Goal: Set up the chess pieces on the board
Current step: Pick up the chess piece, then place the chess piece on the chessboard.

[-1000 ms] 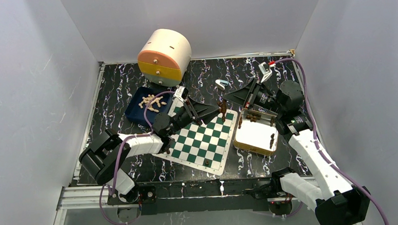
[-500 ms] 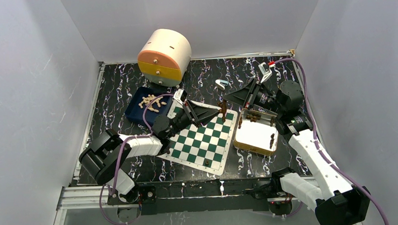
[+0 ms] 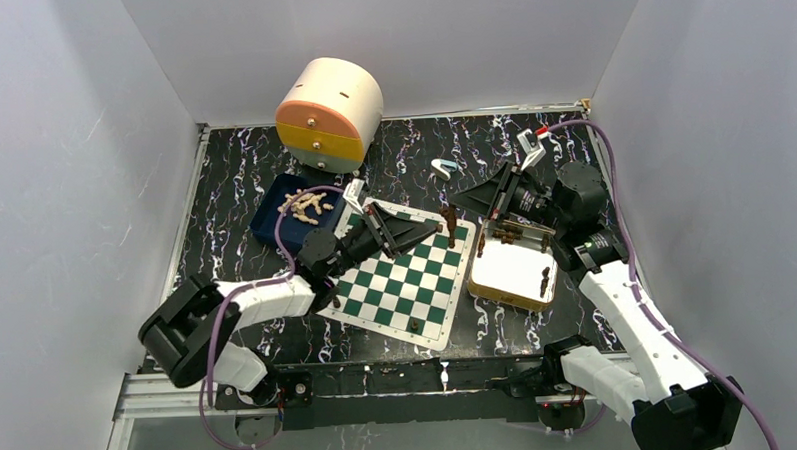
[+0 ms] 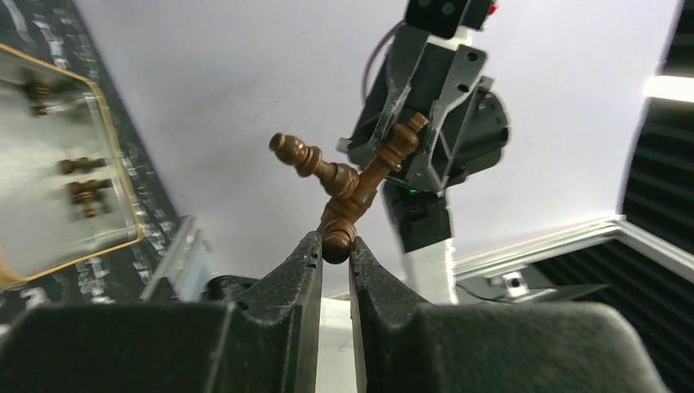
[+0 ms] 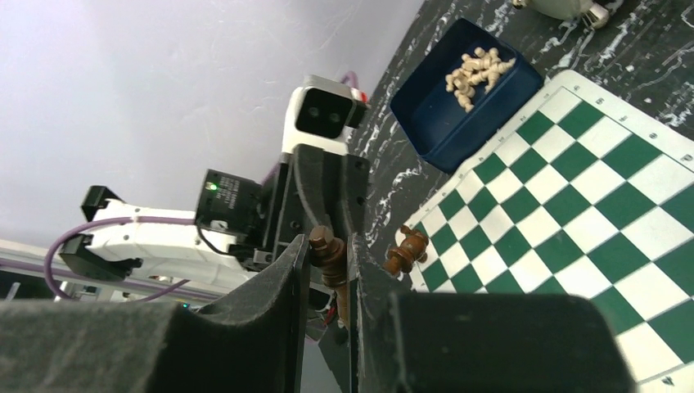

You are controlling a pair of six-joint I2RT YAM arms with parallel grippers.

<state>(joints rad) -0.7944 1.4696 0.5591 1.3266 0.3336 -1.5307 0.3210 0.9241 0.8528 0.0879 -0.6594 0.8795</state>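
White walls (image 3: 93,196) hemmed the black marbled counter (image 3: 233,181). The green-and-white chequered board (image 3: 397,285) lay centre, squares mostly open. The top and wrist views showed it: above the board's far-right corner, left gripper (image 4: 334,241) jaws clenched a dark brown wooden chess piece (image 4: 344,214) and right gripper (image 5: 327,250) jaws gripped another brown piece (image 5: 321,239). Blue tray (image 3: 263,230) held pale pieces (image 3: 304,201); gold-rimmed white tray (image 3: 511,271), dark pieces (image 3: 544,277).

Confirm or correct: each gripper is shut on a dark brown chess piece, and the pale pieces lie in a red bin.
Wrong bin colour: the pale pieces lie in a dark blue bin, as the top view shows. The left gripper and right gripper are each shut on a dark brown chess piece.
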